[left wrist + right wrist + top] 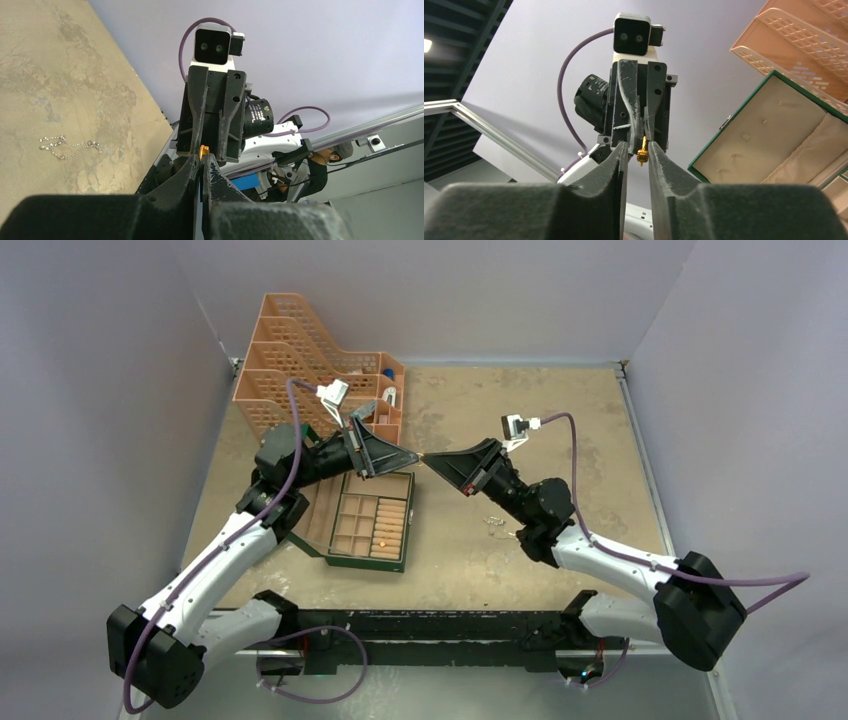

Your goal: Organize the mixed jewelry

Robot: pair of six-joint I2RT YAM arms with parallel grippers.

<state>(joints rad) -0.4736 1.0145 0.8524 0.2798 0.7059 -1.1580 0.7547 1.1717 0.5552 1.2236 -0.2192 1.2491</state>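
Note:
Above the table my two grippers meet tip to tip. My left gripper point(202, 159) is shut on a small gold jewelry piece point(203, 150). The same gold piece point(642, 156) hangs between the fingers of my right gripper point(638, 150), close to one pad, with a gap on the other side. In the top view the left gripper point(413, 456) and right gripper point(430, 463) touch noses just right of the open green box point(330, 552). A silvery chain point(495, 523) lies on the table; the left wrist view shows that chain point(70, 146) too.
The green box has a cream lid point(764, 135) standing open and compartments, one holding a small gold item point(378, 540). A peach tiered mesh organizer point(300, 360) stands at the back left behind the box. Purple walls enclose the table.

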